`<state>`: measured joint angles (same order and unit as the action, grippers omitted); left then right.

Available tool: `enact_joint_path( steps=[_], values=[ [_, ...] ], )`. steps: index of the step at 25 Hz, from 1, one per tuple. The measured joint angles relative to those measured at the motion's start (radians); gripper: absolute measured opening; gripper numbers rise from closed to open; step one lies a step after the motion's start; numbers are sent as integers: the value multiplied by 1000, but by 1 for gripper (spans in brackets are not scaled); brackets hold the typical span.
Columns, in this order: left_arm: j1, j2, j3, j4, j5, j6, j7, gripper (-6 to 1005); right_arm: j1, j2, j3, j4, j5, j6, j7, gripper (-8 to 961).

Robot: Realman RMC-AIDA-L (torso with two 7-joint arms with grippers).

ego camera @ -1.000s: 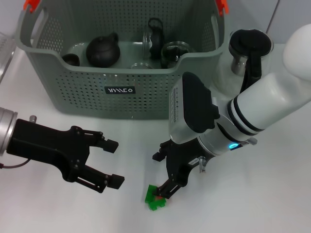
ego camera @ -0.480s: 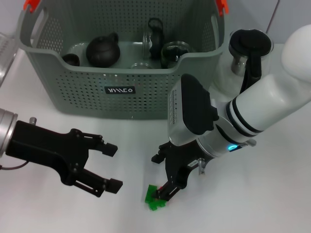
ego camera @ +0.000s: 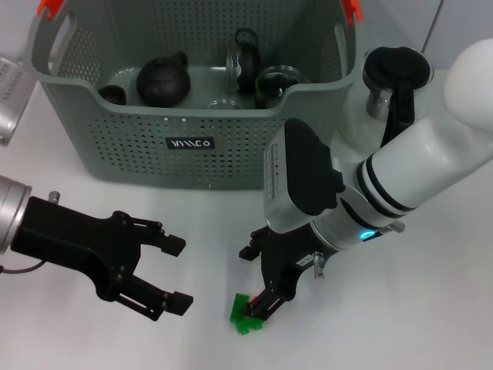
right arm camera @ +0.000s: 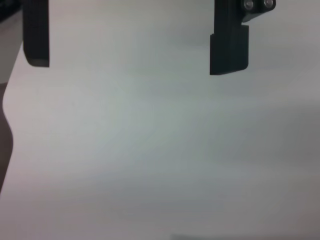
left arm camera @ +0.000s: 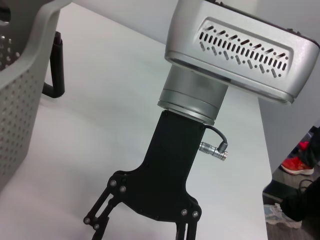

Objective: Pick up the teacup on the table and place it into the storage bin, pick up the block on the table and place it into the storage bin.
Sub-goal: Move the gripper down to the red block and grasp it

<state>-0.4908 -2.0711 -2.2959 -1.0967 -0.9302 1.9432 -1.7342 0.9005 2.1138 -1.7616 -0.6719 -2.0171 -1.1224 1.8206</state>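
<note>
Your block point(ego camera: 245, 317), bright green with a speck of red at its top, sits on the white bench point(ego camera: 208, 231) close to the near edge of the head view. The right tool point(ego camera: 256, 306) points down onto it. Its two black fingers are spread wide open, with the tip of one at the block and the block's base on the bench.

To the left of the block, the left tool point(ego camera: 178, 274) hangs well above the bench. Its fingers are spread wide and hold nothing, and a bare gap of bench lies between its tips and the block.

Behind both tools a strip of open bench runs up to the front wall of the storage bin point(ego camera: 123, 146). The bin's rim dips at the cut-out handle facing you. Inside, a dark teacup point(ego camera: 113, 94) lies by the left wall, just beside a dark teapot point(ego camera: 162, 80), with glass pieces to their right.

The right arm's bulk fills the room to the right of the bin, and the glass jug point(ego camera: 391, 81) stands just beside the bin's right corner, behind that arm.
</note>
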Motion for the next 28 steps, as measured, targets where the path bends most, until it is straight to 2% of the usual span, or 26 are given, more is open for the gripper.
enact_joint_path(
  steps=[11, 21, 28],
  values=[
    [-3, -1, 0, 0, 2, 0, -3, 964, -6, -3, -4, 0, -2, 17, 0, 942],
    [-7, 1, 0, 0, 2, 0, -13, 964, -7, -14, 9, -7, -6, 34, 11, 942],
    [-10, 2, 0, 0, 2, 0, -14, 964, -32, -21, 41, -68, -14, -25, 15, 941]
  ],
)
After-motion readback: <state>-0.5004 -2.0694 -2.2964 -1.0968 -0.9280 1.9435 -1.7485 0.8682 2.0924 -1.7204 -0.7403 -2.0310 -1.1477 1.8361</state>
